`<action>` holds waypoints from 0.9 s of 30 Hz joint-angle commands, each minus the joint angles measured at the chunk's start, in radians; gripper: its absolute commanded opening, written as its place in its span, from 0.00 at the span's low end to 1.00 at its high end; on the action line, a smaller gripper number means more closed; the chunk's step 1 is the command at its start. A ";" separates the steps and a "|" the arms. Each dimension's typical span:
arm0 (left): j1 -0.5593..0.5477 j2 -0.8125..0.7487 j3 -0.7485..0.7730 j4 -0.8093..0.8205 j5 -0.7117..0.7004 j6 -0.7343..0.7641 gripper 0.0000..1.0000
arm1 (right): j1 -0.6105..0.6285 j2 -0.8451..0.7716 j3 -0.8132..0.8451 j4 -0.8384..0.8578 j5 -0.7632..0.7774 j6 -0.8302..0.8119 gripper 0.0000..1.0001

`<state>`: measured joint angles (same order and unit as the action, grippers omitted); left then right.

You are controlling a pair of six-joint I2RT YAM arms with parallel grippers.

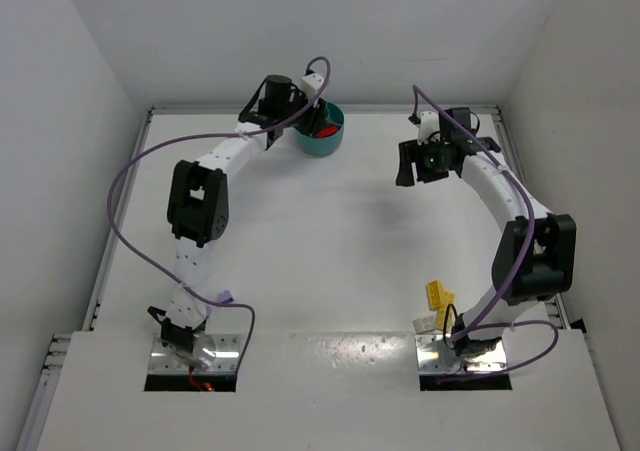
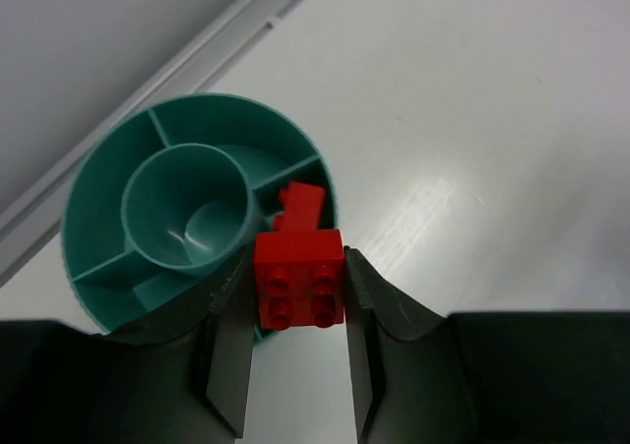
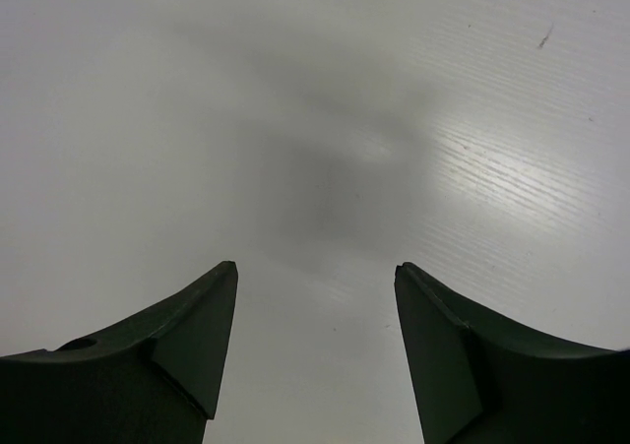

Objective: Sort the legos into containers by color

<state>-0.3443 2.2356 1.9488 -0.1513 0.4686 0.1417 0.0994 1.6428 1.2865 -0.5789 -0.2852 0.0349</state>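
Tabletop (image 1: pixel 330 251): bowl (image 1: pixel 322 143) near far edge; left tool (image 2: pixel 298 267) clamps red lego (image 2: pixel 299 291) over rim; right tool (image 3: pixel 315 277) spread.

left end effector (image 2: pixel 298 267): clamping red lego (image 2: pixel 299 286) | right end effector (image 3: pixel 315 267): jaws apart, pointing down

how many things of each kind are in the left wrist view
round teal plastic divided bowl: 1
small red plastic lego bricks: 2 (held brick between the left fingers, loose brick in the bowl)
total: 3
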 commanded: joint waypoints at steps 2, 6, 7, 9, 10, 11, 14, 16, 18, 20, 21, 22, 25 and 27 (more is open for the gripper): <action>0.007 0.019 0.016 0.179 -0.145 -0.191 0.15 | -0.018 -0.026 0.008 0.030 -0.043 0.017 0.65; -0.013 0.019 -0.017 0.251 -0.208 -0.202 0.15 | -0.027 -0.005 0.019 0.030 -0.063 0.017 0.65; -0.013 0.019 -0.017 0.263 -0.226 -0.212 0.15 | -0.027 -0.005 0.028 0.030 -0.063 0.017 0.65; -0.024 0.019 -0.017 0.263 -0.251 -0.212 0.15 | -0.027 0.005 0.028 0.030 -0.072 0.026 0.65; -0.024 0.019 -0.017 0.263 -0.251 -0.212 0.15 | -0.027 0.005 0.028 0.030 -0.072 0.026 0.65; -0.024 0.019 -0.017 0.272 -0.251 -0.221 0.15 | -0.027 0.005 0.028 0.030 -0.081 0.026 0.65; -0.042 0.029 -0.017 0.272 -0.251 -0.221 0.12 | -0.036 0.014 0.037 0.030 -0.081 0.026 0.65; -0.042 0.029 -0.028 0.272 -0.251 -0.221 0.10 | -0.036 0.014 0.037 0.030 -0.081 0.026 0.65; -0.053 0.029 -0.037 0.272 -0.262 -0.231 0.10 | -0.036 0.014 0.037 0.030 -0.081 0.026 0.65; -0.062 0.029 -0.059 0.285 -0.271 -0.231 0.10 | -0.036 0.014 0.037 0.030 -0.081 0.026 0.65; -0.062 0.016 -0.070 0.285 -0.284 -0.241 0.09 | -0.036 0.014 0.037 0.030 -0.081 0.026 0.65; -0.062 0.016 -0.092 0.298 -0.285 -0.241 0.09 | -0.036 0.014 0.037 0.030 -0.081 0.026 0.65; -0.082 -0.008 -0.148 0.308 -0.327 -0.251 0.09 | -0.036 0.014 0.037 0.030 -0.091 0.026 0.65; -0.082 -0.033 -0.177 0.341 -0.349 -0.251 0.09 | -0.036 0.014 0.037 0.030 -0.091 0.026 0.65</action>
<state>-0.4122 2.2627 1.8050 0.1173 0.1677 -0.0872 0.0677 1.6531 1.2869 -0.5762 -0.3527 0.0502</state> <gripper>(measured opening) 0.409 0.656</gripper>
